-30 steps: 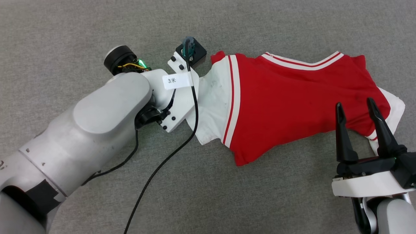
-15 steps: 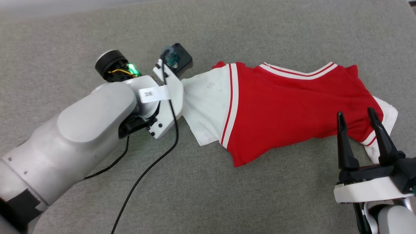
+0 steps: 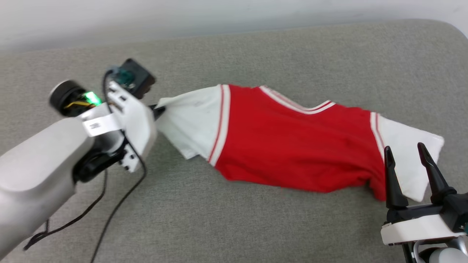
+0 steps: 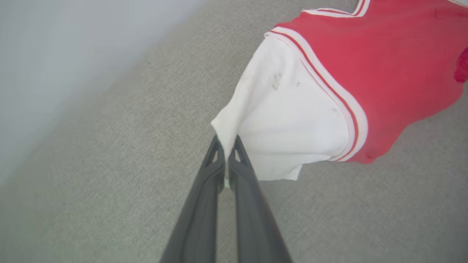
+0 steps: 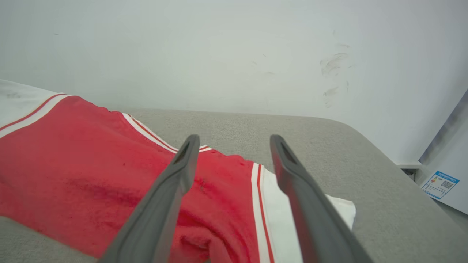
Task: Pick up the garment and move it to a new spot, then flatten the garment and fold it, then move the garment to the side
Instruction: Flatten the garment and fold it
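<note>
The garment (image 3: 289, 146), a red jersey with white sleeves and striped trim, lies stretched across the grey surface (image 3: 234, 219). My left gripper (image 3: 158, 109) is shut on the edge of its left white sleeve (image 3: 190, 120). In the left wrist view the two dark fingers (image 4: 214, 171) pinch a fold of that sleeve (image 4: 285, 128), and the gripper (image 4: 226, 140) meets at its tips. My right gripper (image 3: 405, 151) stands open above the right white sleeve (image 3: 402, 146), and in the right wrist view the gripper (image 5: 234, 140) holds nothing over the garment (image 5: 91, 164).
A pale wall (image 3: 219, 14) runs along the far edge of the grey surface, whose right corner (image 5: 365, 146) is rounded. Black cables (image 3: 117, 204) trail from my left arm over the surface. A white unit with a blue label (image 5: 440, 184) stands at the far right.
My left gripper has shut on the white sleeve and drawn it leftward, stretching the garment out. The head camera has tilted up, bringing the wall into view. The right gripper stays open.
</note>
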